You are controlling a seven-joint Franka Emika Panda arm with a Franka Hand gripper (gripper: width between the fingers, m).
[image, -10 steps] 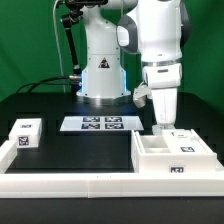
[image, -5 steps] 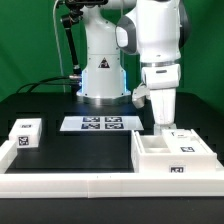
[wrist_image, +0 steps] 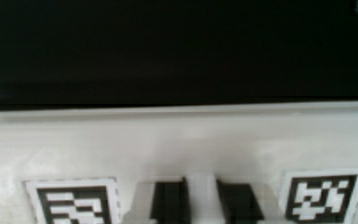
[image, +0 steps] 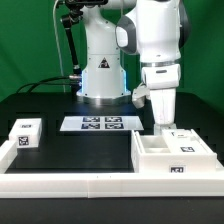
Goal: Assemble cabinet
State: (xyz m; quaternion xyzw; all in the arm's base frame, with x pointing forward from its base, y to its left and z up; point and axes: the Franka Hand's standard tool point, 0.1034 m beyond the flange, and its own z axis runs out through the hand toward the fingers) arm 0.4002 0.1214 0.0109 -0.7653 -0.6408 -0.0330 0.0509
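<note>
the fingers (image: 163, 120) hang low at the white cabinet's (image: 172, 158) far edge.

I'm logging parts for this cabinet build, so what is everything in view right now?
Small box: one, white with a black tag, on the table at the exterior view's left.
Open tray: one, white, tagged, at the exterior view's right.
Marker board: one, white with four tags, in front of the robot's base.
Border rail: at least one, white, along the front.
Table: one, black.
Arm: one, white.
Gripper: one, white, low over the tray's rear; jaws closed on something.
</note>
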